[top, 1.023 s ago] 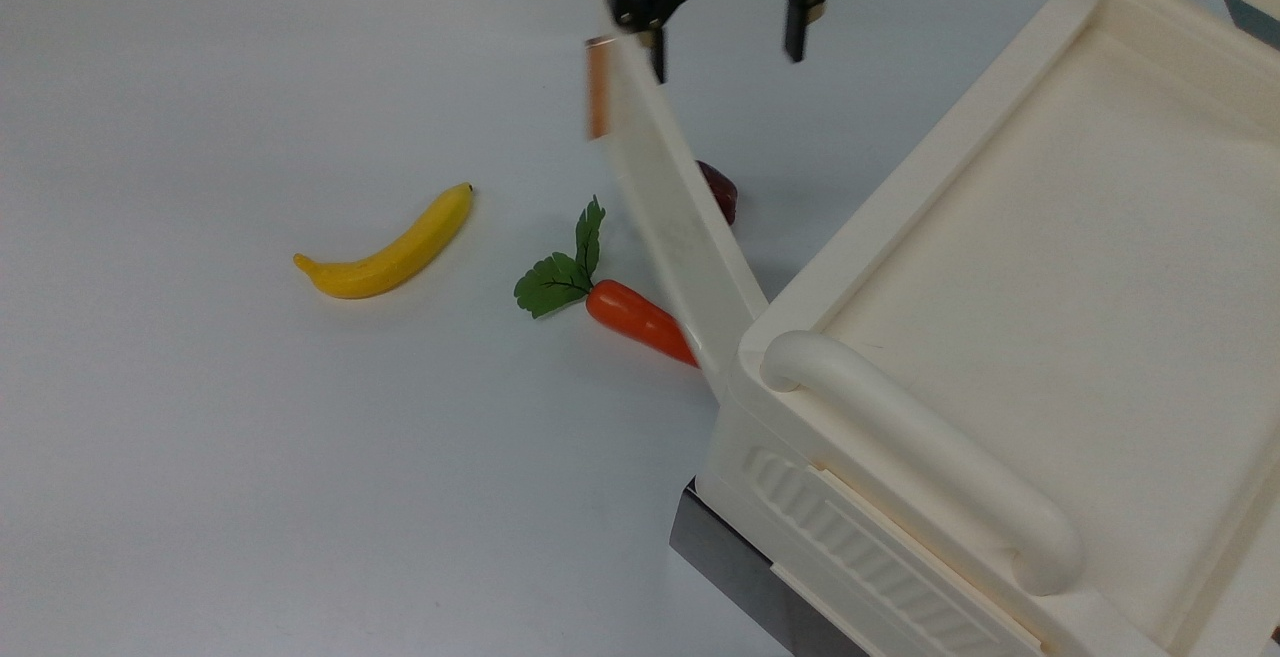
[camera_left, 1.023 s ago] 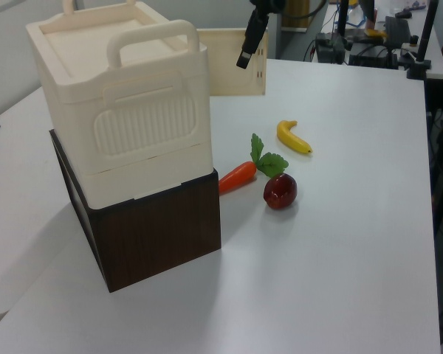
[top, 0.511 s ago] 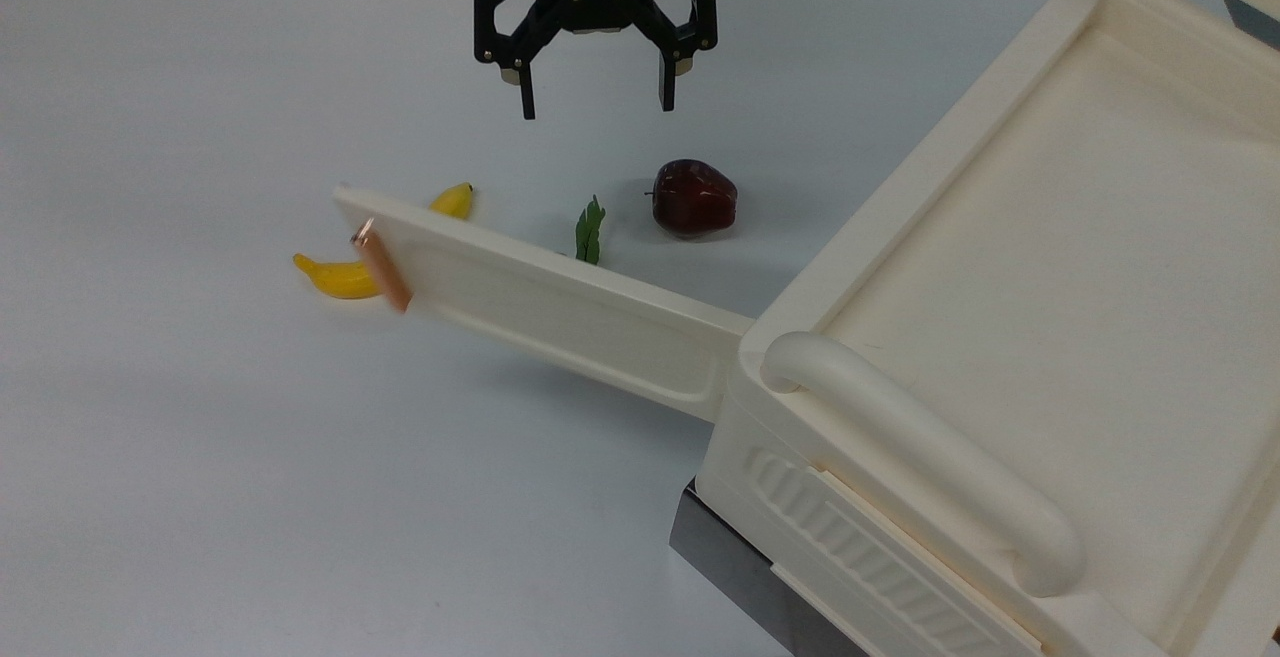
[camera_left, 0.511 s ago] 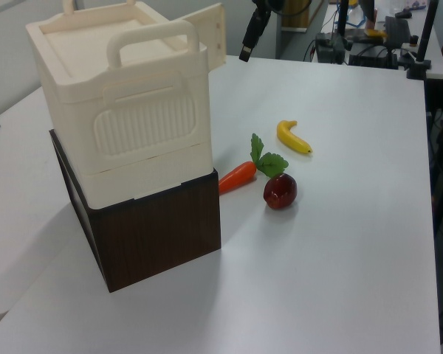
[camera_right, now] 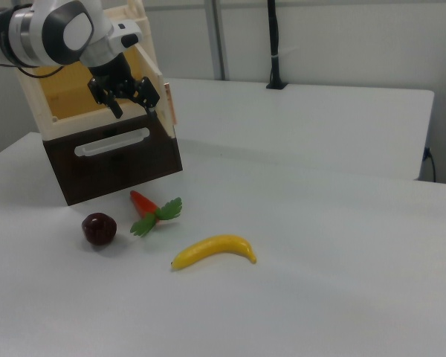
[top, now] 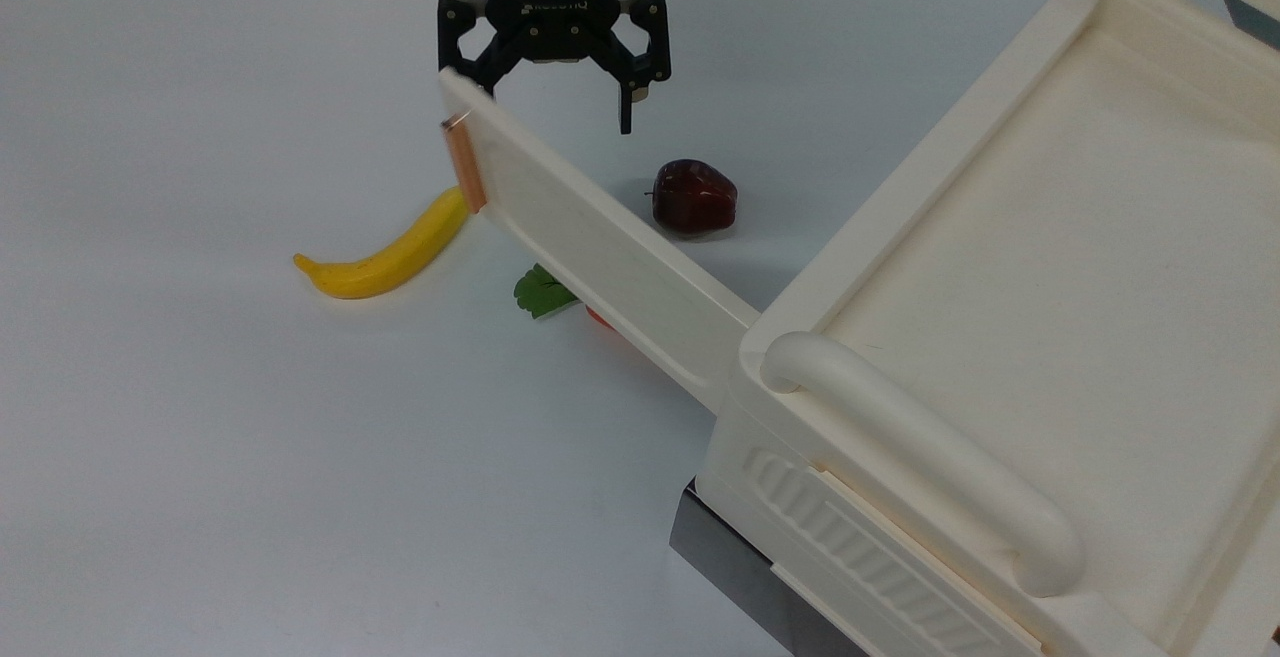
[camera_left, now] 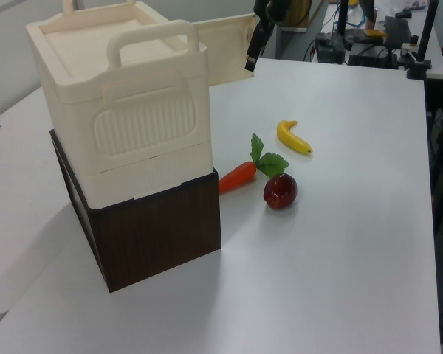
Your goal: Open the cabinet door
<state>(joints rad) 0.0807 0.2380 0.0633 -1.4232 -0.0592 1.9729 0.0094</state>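
Top view: cabinet door (top: 600, 247) swung out, hand (top: 556, 115) spread behind its edge.

Robotics lab, white table (top: 200, 457), camera stands (camera_left: 421, 44), toy fruit

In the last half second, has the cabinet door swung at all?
Yes. In the top view the cabinet door has swung back toward the apple: its copper handle now sits above the banana's tip, near the open claw.

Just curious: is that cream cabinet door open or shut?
Open: the cabinet door stands swung out from the cabinet, baring its yellow inside.
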